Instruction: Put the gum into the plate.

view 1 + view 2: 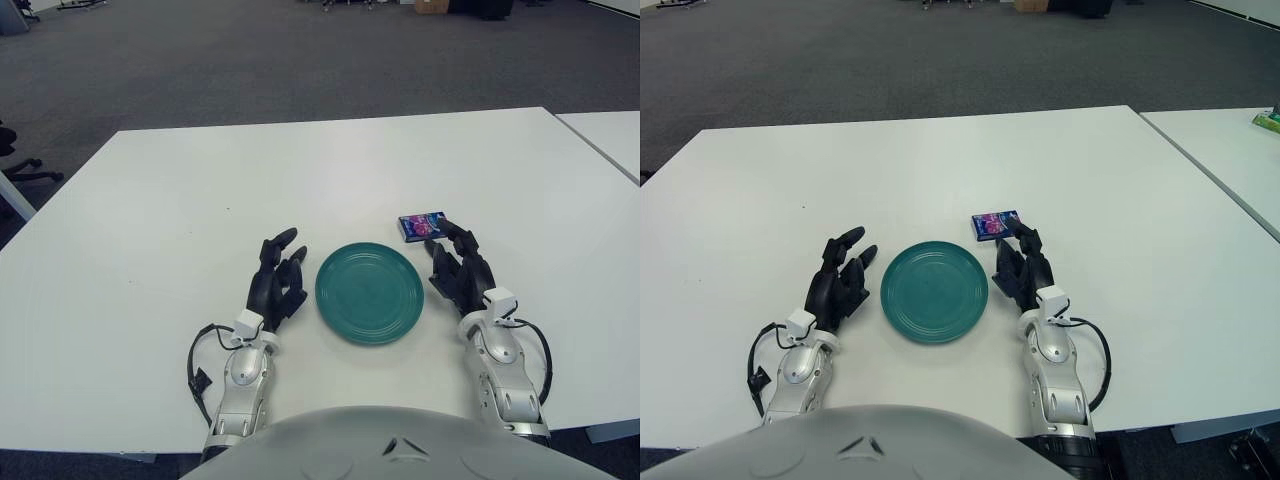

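Observation:
A teal round plate [370, 293] lies on the white table [200, 200] in front of me, with nothing in it. The gum [421, 226], a small blue and purple pack, lies flat just beyond the plate's right side. My right hand [458, 266] is to the right of the plate, fingers relaxed and spread, its fingertips reaching the near edge of the gum pack without holding it. My left hand [280, 278] shows to the left of the plate, fingers loosely extended and holding nothing.
A second white table [610, 135] stands at the right, separated by a narrow gap. Grey carpet lies beyond the far edge. A dark office chair [15, 160] shows at the far left.

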Robot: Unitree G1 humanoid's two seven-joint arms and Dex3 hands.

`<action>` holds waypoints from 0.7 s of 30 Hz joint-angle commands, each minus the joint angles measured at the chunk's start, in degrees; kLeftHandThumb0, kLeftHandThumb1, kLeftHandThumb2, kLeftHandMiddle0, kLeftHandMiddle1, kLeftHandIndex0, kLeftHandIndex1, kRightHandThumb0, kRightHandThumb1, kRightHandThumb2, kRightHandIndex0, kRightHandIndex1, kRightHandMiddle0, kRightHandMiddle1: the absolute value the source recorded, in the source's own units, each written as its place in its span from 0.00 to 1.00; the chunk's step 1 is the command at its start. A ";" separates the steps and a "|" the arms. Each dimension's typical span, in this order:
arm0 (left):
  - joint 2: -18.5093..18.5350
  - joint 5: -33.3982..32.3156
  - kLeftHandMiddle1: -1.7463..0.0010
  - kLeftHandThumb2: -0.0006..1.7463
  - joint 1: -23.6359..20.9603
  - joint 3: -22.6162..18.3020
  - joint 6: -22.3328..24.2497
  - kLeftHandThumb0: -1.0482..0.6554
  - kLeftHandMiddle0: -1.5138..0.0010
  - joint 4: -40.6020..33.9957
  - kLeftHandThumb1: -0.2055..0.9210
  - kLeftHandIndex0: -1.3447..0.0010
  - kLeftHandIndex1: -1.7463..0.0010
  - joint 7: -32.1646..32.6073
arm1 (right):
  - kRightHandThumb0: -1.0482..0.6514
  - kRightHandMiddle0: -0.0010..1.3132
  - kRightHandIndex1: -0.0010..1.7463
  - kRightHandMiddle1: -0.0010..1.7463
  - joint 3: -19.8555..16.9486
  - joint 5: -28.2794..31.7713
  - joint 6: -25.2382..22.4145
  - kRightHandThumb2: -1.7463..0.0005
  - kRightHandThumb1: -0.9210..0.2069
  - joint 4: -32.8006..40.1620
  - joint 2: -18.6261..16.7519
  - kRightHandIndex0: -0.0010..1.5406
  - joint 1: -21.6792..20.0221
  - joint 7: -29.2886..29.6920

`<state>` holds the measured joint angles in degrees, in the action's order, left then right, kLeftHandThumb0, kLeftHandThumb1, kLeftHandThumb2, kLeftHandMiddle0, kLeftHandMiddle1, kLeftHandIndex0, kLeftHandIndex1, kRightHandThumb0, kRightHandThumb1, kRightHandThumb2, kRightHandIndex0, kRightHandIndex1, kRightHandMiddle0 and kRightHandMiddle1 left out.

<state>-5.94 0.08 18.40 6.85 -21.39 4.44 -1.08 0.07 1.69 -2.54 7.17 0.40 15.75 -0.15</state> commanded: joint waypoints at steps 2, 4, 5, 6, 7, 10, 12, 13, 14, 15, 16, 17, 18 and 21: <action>0.28 -0.67 0.85 0.43 -0.17 -0.43 0.73 0.20 0.70 -0.38 1.00 1.00 0.52 -0.18 | 0.20 0.00 0.01 0.36 0.20 -0.17 -2.65 0.52 0.00 -2.19 -0.26 0.25 1.15 0.13; 0.25 -0.71 0.85 0.43 -0.16 -0.45 0.74 0.20 0.70 -0.39 1.00 1.00 0.52 -0.20 | 0.19 0.00 0.01 0.36 0.21 -0.19 -2.65 0.52 0.00 -2.18 -0.23 0.25 1.16 0.10; 0.24 -0.74 0.85 0.43 -0.14 -0.45 0.73 0.20 0.70 -0.39 1.00 1.00 0.52 -0.21 | 0.19 0.00 0.01 0.36 0.23 -0.22 -2.64 0.52 0.00 -2.17 -0.20 0.25 1.18 0.07; 0.23 -0.77 0.85 0.43 -0.13 -0.46 0.72 0.20 0.70 -0.39 1.00 1.00 0.52 -0.22 | 0.19 0.00 0.01 0.37 0.24 -0.24 -2.64 0.52 0.00 -2.17 -0.18 0.26 1.19 0.05; 0.20 -0.78 0.85 0.43 -0.14 -0.44 0.72 0.20 0.70 -0.38 1.00 1.00 0.52 -0.20 | 0.19 0.00 0.01 0.37 0.22 -0.23 -2.64 0.52 0.00 -2.17 -0.13 0.26 1.18 0.01; 0.21 -0.65 0.85 0.43 -0.18 -0.38 0.56 0.20 0.70 -0.29 1.00 1.00 0.52 -0.11 | 0.19 0.00 0.01 0.37 0.14 -0.30 -2.50 0.51 0.00 -2.00 -0.04 0.26 1.26 0.03; 0.24 -0.45 0.85 0.43 -0.25 -0.37 0.37 0.20 0.70 -0.19 1.00 1.00 0.52 -0.01 | 0.19 0.00 0.01 0.38 0.09 -0.54 -1.99 0.52 0.00 -1.60 -0.03 0.26 1.42 0.29; 0.25 -0.38 0.85 0.43 -0.29 -0.38 0.32 0.20 0.70 -0.14 1.00 1.00 0.52 0.04 | 0.20 0.00 0.01 0.38 0.06 -0.67 -1.71 0.52 0.00 -1.41 -0.05 0.26 1.46 0.43; 0.24 -0.34 0.85 0.43 -0.32 -0.38 0.26 0.19 0.70 -0.10 1.00 1.00 0.52 0.07 | 0.20 0.00 0.01 0.38 0.02 -1.17 -1.06 0.52 0.00 -0.41 -0.10 0.25 1.42 0.96; 0.22 -0.29 0.85 0.43 -0.39 -0.38 0.19 0.19 0.70 0.03 1.00 1.00 0.52 0.12 | 0.20 0.00 0.01 0.38 -0.05 -1.50 -0.57 0.53 0.00 0.21 -0.11 0.25 1.34 1.32; 0.18 -0.28 0.85 0.43 -0.45 -0.37 0.13 0.19 0.70 0.16 1.00 1.00 0.52 0.13 | 0.21 0.00 0.01 0.38 -0.23 -2.32 0.05 0.53 0.00 2.04 -0.02 0.25 1.04 2.10; 0.13 -0.26 0.85 0.43 -0.51 -0.35 0.10 0.19 0.70 0.25 1.00 1.00 0.52 0.15 | 0.21 0.00 0.00 0.39 -0.37 -2.87 0.44 0.54 0.00 3.30 0.06 0.25 0.81 2.64; 0.10 -0.25 0.85 0.43 -0.54 -0.34 0.09 0.19 0.70 0.30 1.00 1.00 0.52 0.16 | 0.22 0.00 0.00 0.39 -0.44 -3.19 0.61 0.54 0.00 4.03 0.12 0.25 0.69 2.95; -0.07 -0.29 0.85 0.43 -0.86 -0.32 0.13 0.19 0.70 0.59 1.00 1.00 0.52 0.18 | 0.23 0.00 0.00 0.40 -0.84 -7.60 5.28 0.56 0.00 6.01 1.14 0.24 0.23 5.71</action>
<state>-6.07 -0.21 18.32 6.83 -21.49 4.48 -1.14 -0.02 -2.36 -0.83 11.11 0.57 16.66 2.98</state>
